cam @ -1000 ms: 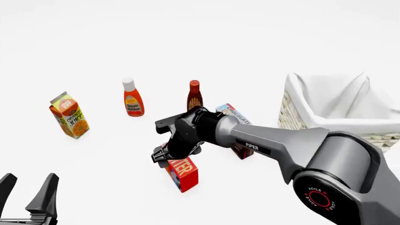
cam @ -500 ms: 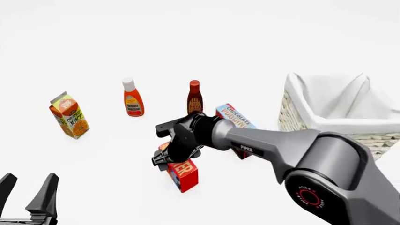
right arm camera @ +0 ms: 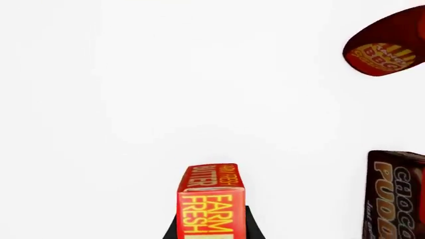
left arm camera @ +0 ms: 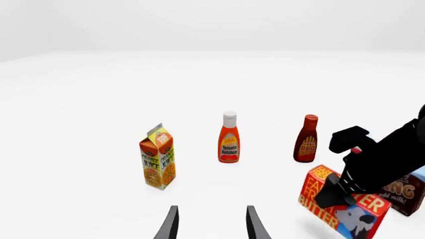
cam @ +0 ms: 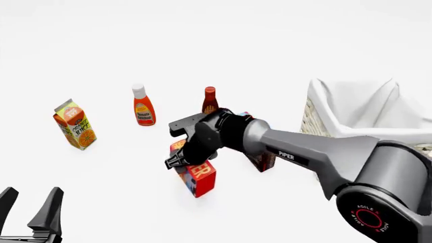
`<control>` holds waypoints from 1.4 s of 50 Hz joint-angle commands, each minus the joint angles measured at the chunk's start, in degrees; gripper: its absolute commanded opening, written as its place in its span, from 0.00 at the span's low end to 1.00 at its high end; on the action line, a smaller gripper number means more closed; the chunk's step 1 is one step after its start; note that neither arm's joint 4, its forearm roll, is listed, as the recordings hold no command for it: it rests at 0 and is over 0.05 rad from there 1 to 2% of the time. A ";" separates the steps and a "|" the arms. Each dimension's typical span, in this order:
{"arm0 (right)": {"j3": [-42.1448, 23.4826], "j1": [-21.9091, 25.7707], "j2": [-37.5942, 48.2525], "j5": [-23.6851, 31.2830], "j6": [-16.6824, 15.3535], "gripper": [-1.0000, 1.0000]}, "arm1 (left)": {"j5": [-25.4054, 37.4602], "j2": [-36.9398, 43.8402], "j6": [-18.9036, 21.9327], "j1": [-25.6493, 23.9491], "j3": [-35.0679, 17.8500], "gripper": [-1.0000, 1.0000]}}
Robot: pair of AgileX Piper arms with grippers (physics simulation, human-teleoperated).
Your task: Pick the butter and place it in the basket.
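The butter (cam: pixel 201 178) is a red and orange box, tilted and held just off the table at centre. My right gripper (cam: pixel 185 161) is shut on its upper end. In the right wrist view the butter (right arm camera: pixel 209 201) sits between the two dark fingers (right arm camera: pixel 171 231). From the left wrist view the butter (left arm camera: pixel 335 204) shows under the right gripper (left arm camera: pixel 352 181). The basket (cam: pixel 337 129) stands at the right, cream wicker with a white lining. My left gripper (cam: pixel 30 208) rests open at the near left corner, holding nothing; its fingertips (left arm camera: pixel 171 221) show in the left wrist view.
An orange juice carton (cam: pixel 74 124) stands at the left, a ketchup bottle (cam: pixel 143 106) and a BBQ sauce bottle (cam: pixel 210 100) behind the butter. A chocolate pudding box (cam: pixel 263 161) sits just right of the butter, partly behind the right arm.
The right gripper has risen a little with the butter in it, lifting the box off the table. The left gripper has not moved.
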 commanded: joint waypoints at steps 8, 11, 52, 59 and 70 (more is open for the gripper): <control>3.28 -1.10 -9.63 -0.50 -2.31 0.00 | 0.00 0.00 0.00 0.00 0.00 1.00; 4.37 -1.49 -12.05 -1.73 -3.11 0.00 | 0.00 0.00 0.00 0.00 0.00 1.00; 20.71 -9.90 -36.98 -23.16 -10.86 0.00 | 0.00 0.00 0.00 0.00 0.00 1.00; 21.98 -11.89 -39.60 -26.57 -12.19 0.00 | 0.00 0.00 0.00 0.00 0.00 1.00; 28.07 -16.92 -45.84 -33.57 -13.85 0.00 | 0.00 0.00 0.00 0.00 0.00 1.00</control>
